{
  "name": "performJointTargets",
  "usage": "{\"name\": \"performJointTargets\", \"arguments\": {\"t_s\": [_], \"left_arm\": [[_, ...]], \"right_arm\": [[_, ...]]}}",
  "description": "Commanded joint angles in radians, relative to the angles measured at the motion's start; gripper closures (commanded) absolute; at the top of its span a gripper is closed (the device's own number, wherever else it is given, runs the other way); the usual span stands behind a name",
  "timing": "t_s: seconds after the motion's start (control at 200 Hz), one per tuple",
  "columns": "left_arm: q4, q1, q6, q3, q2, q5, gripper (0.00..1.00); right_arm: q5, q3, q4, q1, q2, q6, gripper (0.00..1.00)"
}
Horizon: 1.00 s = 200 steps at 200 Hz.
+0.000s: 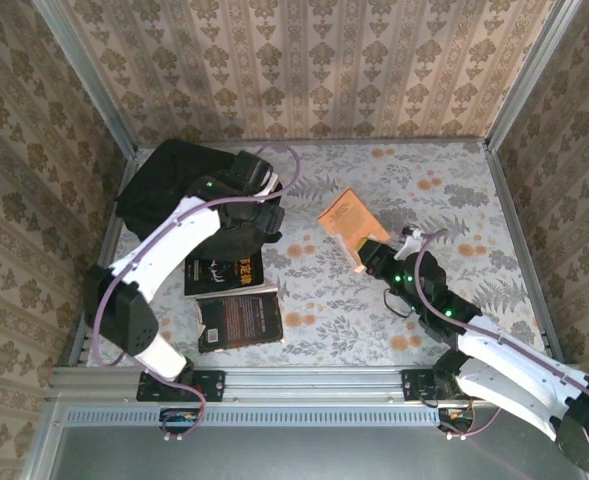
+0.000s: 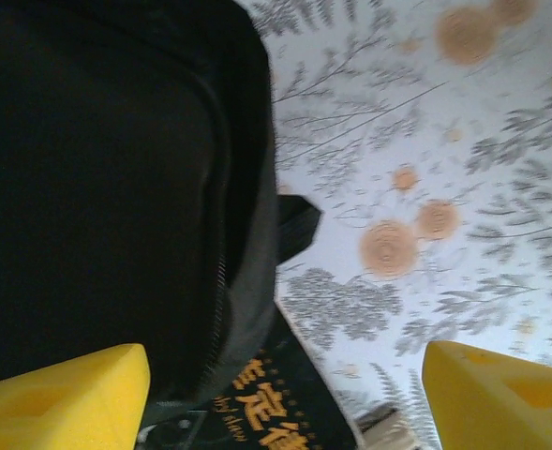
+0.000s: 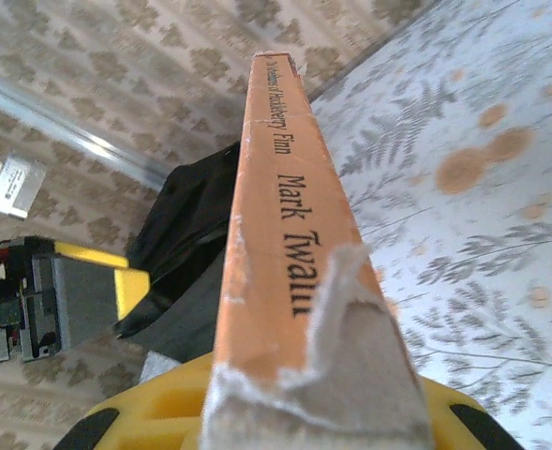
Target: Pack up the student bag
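Observation:
The student bag [image 1: 169, 185] is a large black backpack lying at the table's far left; in the left wrist view the bag [image 2: 97, 187] has a zip running down its edge. My left gripper [image 1: 264, 215] hovers at the bag's right edge, and its yellow fingers [image 2: 60, 394] stand wide apart with nothing between them. My right gripper [image 1: 367, 255] is shut on an orange book [image 1: 346, 222], held tilted above the table's middle. In the right wrist view the book's worn spine [image 3: 285, 187] reads Mark Twain.
Two dark-covered books lie near the left arm: one with orange characters [image 1: 224, 273], seen also under the left gripper [image 2: 276, 403], and another [image 1: 239, 318] in front of it. The floral tablecloth [image 1: 444, 200] is bare to the right. Patterned walls enclose the table.

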Motion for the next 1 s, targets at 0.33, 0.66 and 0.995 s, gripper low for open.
{"name": "performJointTargets", "arguments": {"t_s": [0.33, 0.66, 0.995], "left_arm": [[-0.197, 0.001, 0.097, 0.267, 0.299, -0.218, 0.22], [-0.16, 0.073, 0.077, 0.271, 0.31, -0.214, 0.32], [-0.1, 0.13, 0.063, 0.245, 0.255, -0.141, 0.86]], "right_arm": [[-0.115, -0.051, -0.014, -0.105, -0.084, -0.009, 1.0], [-0.163, -0.075, 0.037, -0.129, -0.055, 0.005, 1.0], [-0.205, -0.065, 0.078, -0.132, -0.01, 0.006, 1.0]]}}
